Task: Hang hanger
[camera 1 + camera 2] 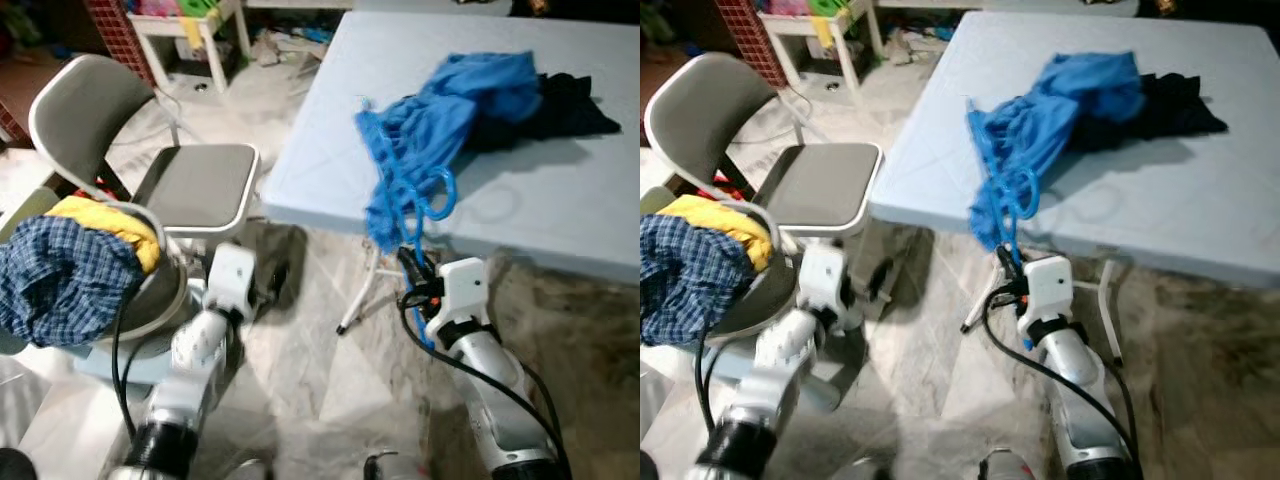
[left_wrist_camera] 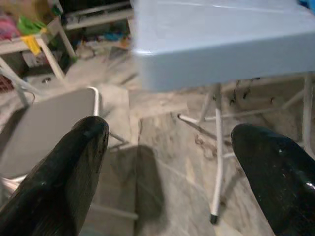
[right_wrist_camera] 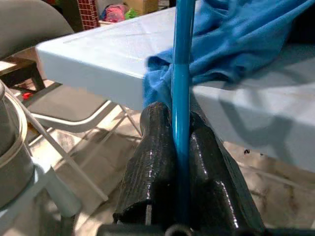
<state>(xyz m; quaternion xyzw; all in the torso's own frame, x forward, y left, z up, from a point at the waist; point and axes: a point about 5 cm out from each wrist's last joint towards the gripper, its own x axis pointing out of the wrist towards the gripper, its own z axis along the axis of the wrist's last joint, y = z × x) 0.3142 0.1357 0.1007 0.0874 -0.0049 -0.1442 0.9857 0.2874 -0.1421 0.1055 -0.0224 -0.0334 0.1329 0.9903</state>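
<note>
- Left claw [image 1: 268,283] hangs low beside the grey chair [image 1: 190,185], fingers spread wide and holding nothing.
- Left of the chair, a basket [image 1: 165,290] carries plaid and yellow clothes.
- Right claw [image 3: 179,147], just under the edge of the surface [image 1: 540,215], is closed on the blue hanger [image 3: 181,73], which is empty, in front of a blue garment [image 1: 440,110] lying on the surface.
- I judge the hanger is gripped; next it must be lifted free and carried to a rail, which I cannot see.
- A dark cloth [image 1: 565,105] touches the garment.

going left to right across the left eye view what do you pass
blue plaid cloth → yellow cloth → grey folding chair → blue hanger, held by the right gripper → black garment
</note>
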